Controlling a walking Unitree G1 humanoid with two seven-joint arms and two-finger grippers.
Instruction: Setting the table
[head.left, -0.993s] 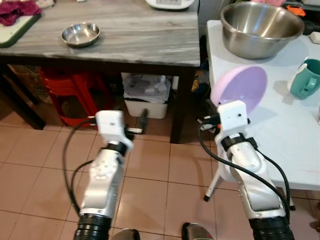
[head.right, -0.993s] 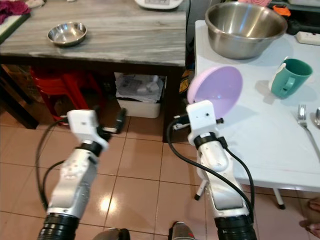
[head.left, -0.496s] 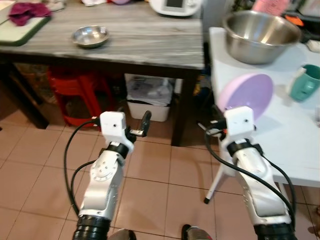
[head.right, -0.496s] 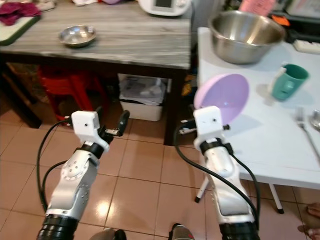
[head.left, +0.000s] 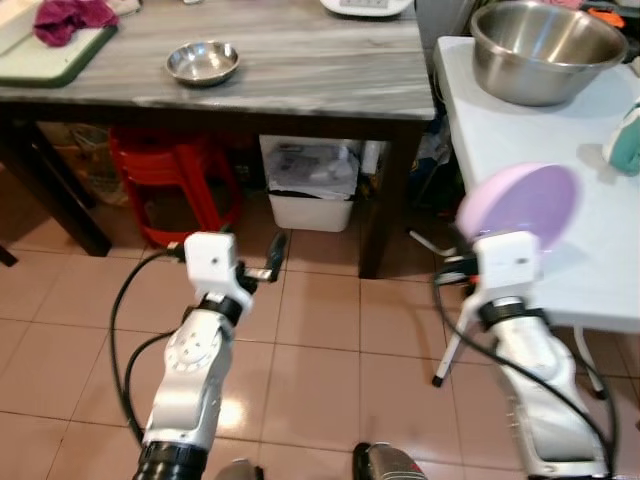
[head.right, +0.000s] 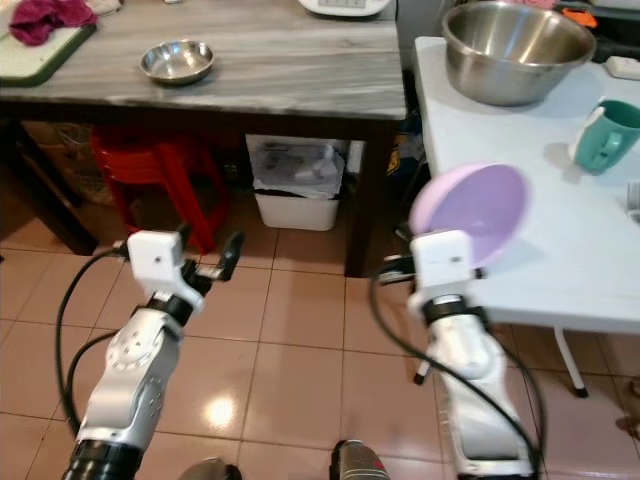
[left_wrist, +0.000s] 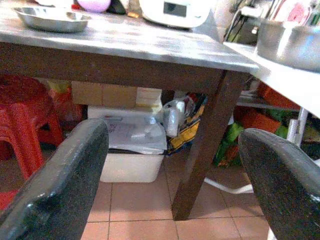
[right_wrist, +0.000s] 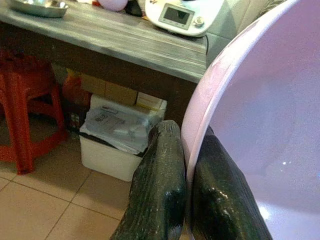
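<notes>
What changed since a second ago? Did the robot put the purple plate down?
No. The right gripper still pinches the purple plate by its rim, tilted, at the white table's edge. The whole picture shifted, so the camera moved, not the things. The left gripper stays open and empty. The small steel bowl, big steel bowl and green mug stayed put.

Uneven indoor lamp light. Glare patch on the floor tiles (head.right: 218, 412); dull sheen on the steel bowl (head.right: 517, 50). Deep shadow beneath the wooden bench (head.left: 300, 70). Slightly soft head views; fairly sharp close-up fingers (left_wrist: 60, 185) in the wrist views.
</notes>
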